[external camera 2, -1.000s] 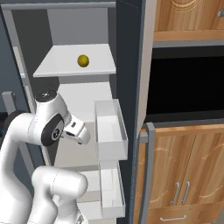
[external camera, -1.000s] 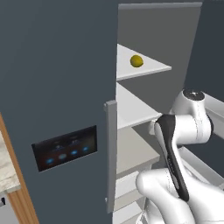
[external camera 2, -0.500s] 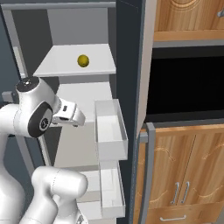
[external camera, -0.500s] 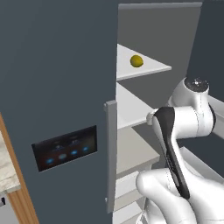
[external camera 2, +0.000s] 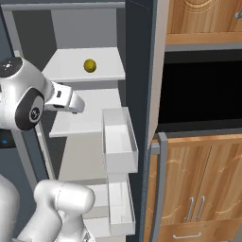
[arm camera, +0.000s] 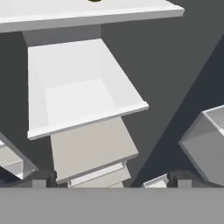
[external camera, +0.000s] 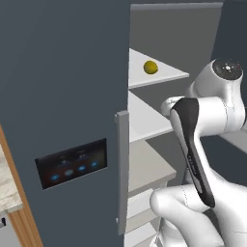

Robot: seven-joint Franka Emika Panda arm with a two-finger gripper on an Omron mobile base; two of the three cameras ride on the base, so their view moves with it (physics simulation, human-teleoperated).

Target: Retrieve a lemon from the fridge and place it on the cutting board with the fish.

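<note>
Sitting alone on the top white shelf (external camera 2: pixel 101 71) of the open fridge (external camera: pixel 62 96), the lemon (external camera 2: pixel 90 65) rests a bit back from the front lip, nothing beside it. It's round and smooth, so prob rolls at the lightest nudge.

Gripper (external camera 2: pixel 78 105) hangs 1 shelf lower, out front of the middle shelf (external camera: pixel 144 120), well apart from the lemon. Fingers (arm camera: pixel 46 177) sit spread as wide as they go, pinching nothing; both tips show at the bottom of the hand view, which looks down over the lower shelves.

Risks from here, judged from the layout:
- Shelf lip. Coming up from below, the hand could catch the underside or front edge of the top shelf before clearing it.
- Roll-away. If 1 finger touches first, the lemon prob skids to the back wall or off the side.
- Door bins (external camera 2: pixel 118 142). They stick out just right of the hand in the right base view; a wide wrist swing could clip them.
- Closing too high on the fruit could squirt it out.

Cutting board and fish aren't reached yet.
</note>
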